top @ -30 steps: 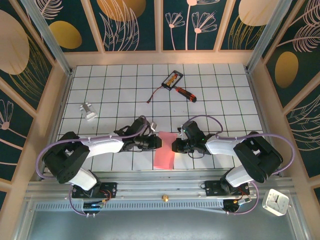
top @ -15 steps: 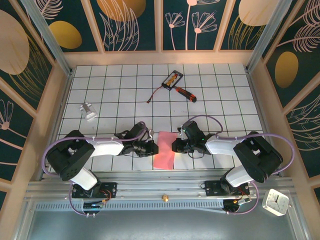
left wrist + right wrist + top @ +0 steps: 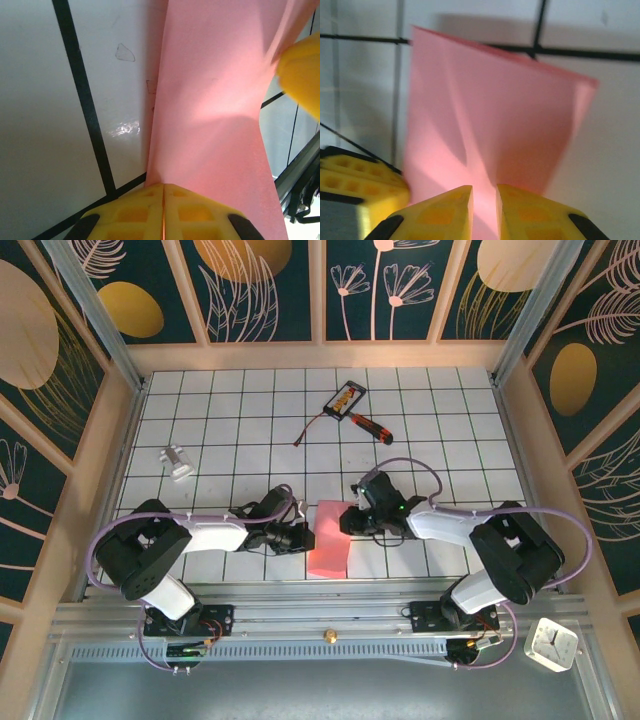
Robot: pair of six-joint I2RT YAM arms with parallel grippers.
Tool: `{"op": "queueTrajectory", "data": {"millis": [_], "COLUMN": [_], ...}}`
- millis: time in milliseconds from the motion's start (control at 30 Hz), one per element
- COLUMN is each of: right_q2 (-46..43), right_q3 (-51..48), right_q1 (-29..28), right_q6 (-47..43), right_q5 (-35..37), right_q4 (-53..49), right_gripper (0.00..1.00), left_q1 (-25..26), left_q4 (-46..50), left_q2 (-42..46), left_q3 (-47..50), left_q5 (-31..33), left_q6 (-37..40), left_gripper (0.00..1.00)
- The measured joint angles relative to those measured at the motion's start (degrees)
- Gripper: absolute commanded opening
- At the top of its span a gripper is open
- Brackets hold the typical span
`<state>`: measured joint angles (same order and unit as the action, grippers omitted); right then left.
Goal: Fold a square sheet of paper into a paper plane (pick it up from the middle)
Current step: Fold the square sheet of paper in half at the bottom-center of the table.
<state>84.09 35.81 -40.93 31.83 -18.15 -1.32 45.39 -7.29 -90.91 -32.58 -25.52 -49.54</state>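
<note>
Nearest the arm bases, well to the near right of the square sheet of paper [image 3: 328, 545], a small white clock [image 3: 550, 643] is sitting off the tiled desk [image 3: 230, 410]. The sheet itself is lying on the desk between the two arms. From above it is showing as a tall, narrow pink rectangle rather than a square, so it is looking already folded once down its length. The right wrist view is also showing soft creases running across it. The left gripper [image 3: 305, 536] is meeting the sheet's left edge, and in its own wrist view the yellow jaws are pressed together with the pink paper pinched in the seam between them. The right gripper [image 3: 348, 523] is reaching the sheet's far right corner. Its jaws are standing slightly apart with the paper running into the gap, so they are not appearing to clamp it. Beyond the sheet, well to its far left, a small white object [image 3: 177, 462] is resting on the desk. Well past the sheet's far edge, a red-handled screwdriver [image 3: 370, 424] and a black-and-orange card [image 3: 347, 397] are lying together. Judging by the shape, the work is sitting at an early stage: no pointed nose, wings or centre ridge are showing, so those folds are remaining.
</note>
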Motion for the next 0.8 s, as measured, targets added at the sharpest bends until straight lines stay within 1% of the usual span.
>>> {"op": "queueTrajectory", "data": {"millis": [100, 200, 333, 567, 800], "right_q2": [-0.5, 0.5, 5.7, 12.9, 17.8], "right_q3": [1.9, 3.0, 5.0, 5.7, 7.6], "right_q1": [0.0, -0.2, -1.0, -3.1, -2.5], "right_q6": [1.1, 3.0, 5.3, 8.2, 8.5], "right_q5": [-2.5, -5.2, -8.1, -10.5, -11.1], "right_q4": [2.5, 6.0, 9.5, 12.3, 12.3], "right_gripper": [0.17, 0.11, 0.04, 0.01, 0.0], "left_q1": [0.0, 0.0, -0.1, -0.1, -0.1], "left_q4": [-0.1, -0.2, -0.5, -0.7, -0.4], "left_q2": [-0.1, -0.3, -0.5, -0.7, -1.2], "left_q3": [0.0, 0.0, 0.0, -0.1, -0.7], "left_q5": [-0.1, -0.3, -0.5, -0.6, -0.4], "left_q6": [0.5, 0.9, 1.2, 1.3, 2.6], "left_gripper": [0.08, 0.07, 0.05, 0.0, 0.0]}}
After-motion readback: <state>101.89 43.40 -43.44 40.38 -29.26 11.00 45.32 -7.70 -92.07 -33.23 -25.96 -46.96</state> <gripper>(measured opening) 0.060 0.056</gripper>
